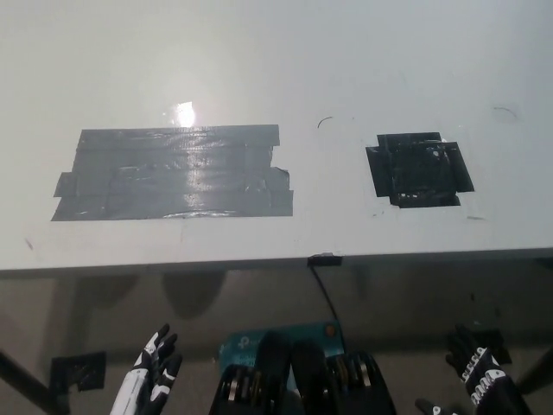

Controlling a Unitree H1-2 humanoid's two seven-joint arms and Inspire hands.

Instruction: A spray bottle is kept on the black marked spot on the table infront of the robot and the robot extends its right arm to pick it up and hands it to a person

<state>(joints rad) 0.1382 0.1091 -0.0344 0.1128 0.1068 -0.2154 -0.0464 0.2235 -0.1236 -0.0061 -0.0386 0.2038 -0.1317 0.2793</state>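
Note:
No spray bottle shows in the head view. The black taped square (420,169) on the white table (259,60) is bare. My black right hand (478,373) hangs low at the bottom right, below the table's front edge, fingers spread and holding nothing. At the bottom left my white left hand (154,373) rests below the table edge, fingers apart and empty.
A wide patch of grey tape (173,173) lies on the table's left half. A black cable (324,290) drops from the table's front edge to a teal box (251,343) on the floor. Black tape (76,372) marks the floor at lower left.

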